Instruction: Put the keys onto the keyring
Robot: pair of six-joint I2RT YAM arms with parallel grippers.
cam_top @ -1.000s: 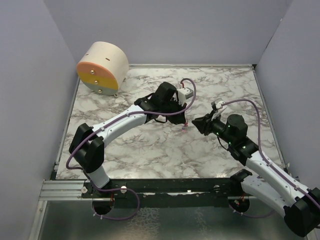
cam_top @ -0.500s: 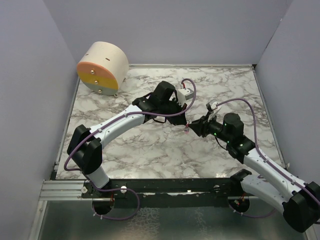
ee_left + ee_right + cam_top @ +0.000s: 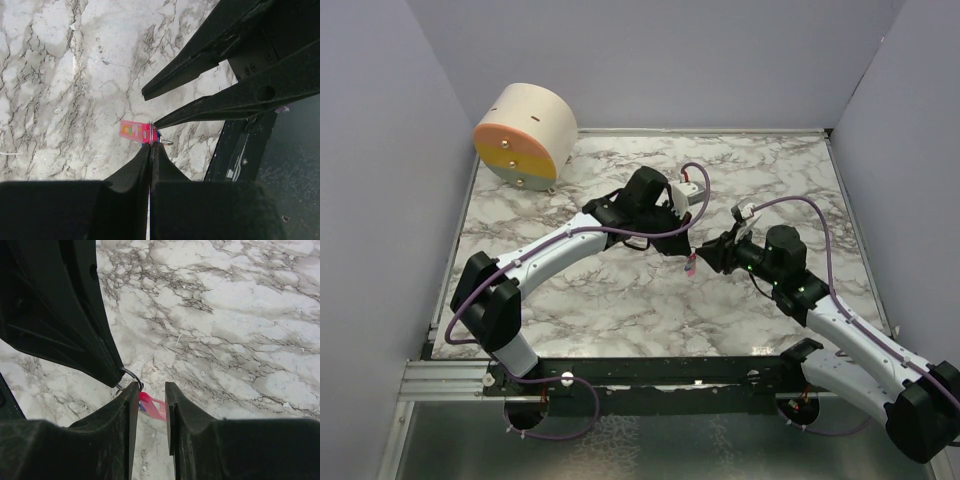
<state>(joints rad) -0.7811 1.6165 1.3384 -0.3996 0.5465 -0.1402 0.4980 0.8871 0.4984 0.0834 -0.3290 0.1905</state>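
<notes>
The pink-red key hangs well above the marble at my left gripper, whose fingers are pressed shut. The keyring's thin metal loop sticks out from those shut tips, and a sliver of its blue tag shows beside the key. My right gripper is open. The key lies in the gap between its fingers, and its left fingertip is right at the loop. From above, both grippers meet tip to tip at mid-table around the key.
A round wooden drum with an orange and yellow face stands at the back left corner. Grey walls enclose the marble table on three sides. A metal rail runs along the near edge.
My right gripper has moved left up to the left gripper's tips and its fingers have parted slightly. The left gripper has shifted a little toward the near side, still shut.
</notes>
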